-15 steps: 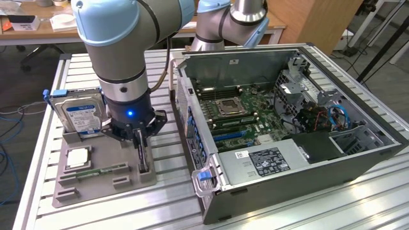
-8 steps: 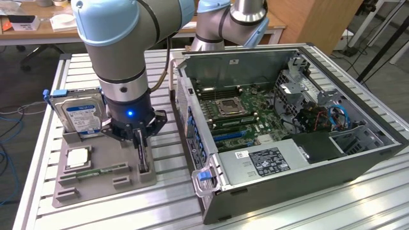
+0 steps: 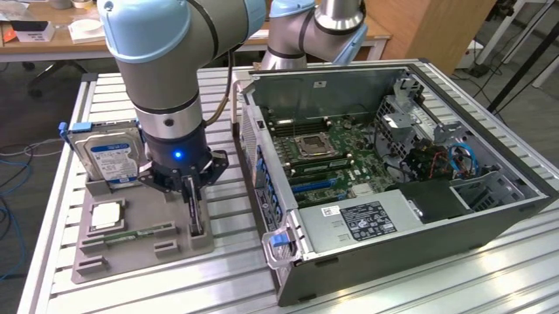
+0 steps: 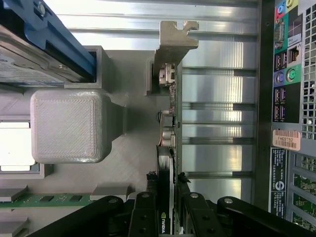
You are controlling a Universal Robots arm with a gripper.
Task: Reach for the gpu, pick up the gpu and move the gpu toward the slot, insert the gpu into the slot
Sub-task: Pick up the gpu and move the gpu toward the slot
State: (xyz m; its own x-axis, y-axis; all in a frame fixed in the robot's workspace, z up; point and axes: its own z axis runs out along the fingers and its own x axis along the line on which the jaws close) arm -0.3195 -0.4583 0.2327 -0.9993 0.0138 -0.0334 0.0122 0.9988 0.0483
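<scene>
The gpu (image 3: 198, 221) stands on edge in the grey holder tray (image 3: 131, 260) at the exterior view's left. It is a thin dark board, and its silver end bracket (image 4: 174, 39) points away from the wrist. My gripper (image 3: 194, 195) has come straight down over the card. In the wrist view my gripper (image 4: 167, 190) straddles the gpu (image 4: 167, 148), with the black fingers (image 4: 149, 192) pressed against both faces of the board. The card still sits in the tray. The blue slot (image 3: 319, 186) lies on the motherboard inside the open computer case (image 3: 419, 226).
A blue-labelled hard drive (image 3: 109, 157) stands upright in the tray beside the arm. A green memory stick (image 3: 135, 233) and a silver processor (image 3: 105, 214) lie in the tray. The case's rear port panel (image 4: 289, 98) is close beside the card. The bench is slatted aluminium.
</scene>
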